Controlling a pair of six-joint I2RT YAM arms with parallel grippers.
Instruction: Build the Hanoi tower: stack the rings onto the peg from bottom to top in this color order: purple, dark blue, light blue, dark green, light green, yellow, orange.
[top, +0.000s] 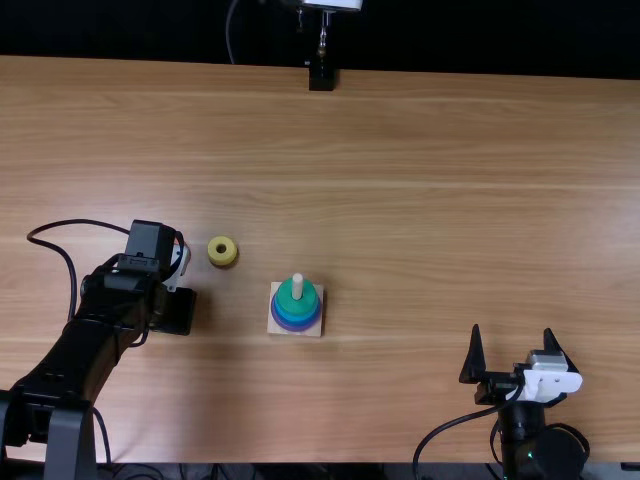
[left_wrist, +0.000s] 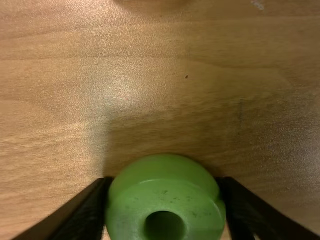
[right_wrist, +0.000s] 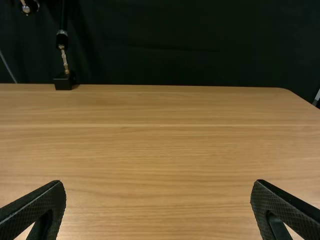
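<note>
In the top view my left gripper (top: 178, 272) points down left of the peg base (top: 275, 325). Purple, blue and dark green rings (top: 297, 303) are stacked around the upright peg (top: 297, 284), whose tip sticks out. A yellow ring (top: 222, 251) lies on the table between that gripper and the base. In the left wrist view the left gripper (left_wrist: 164, 200) is shut on a light green ring (left_wrist: 165, 172), a finger against either side. My right gripper (top: 513, 340) stands open at the lower right; in the right wrist view its fingers (right_wrist: 157, 200) are wide apart.
The wooden table (top: 430, 190) extends around the base. A black stand foot (top: 321, 78) is at the far edge. An orange-brown rounded shape (left_wrist: 152, 4) shows at the left wrist view's border, and a cable loops beside the left arm.
</note>
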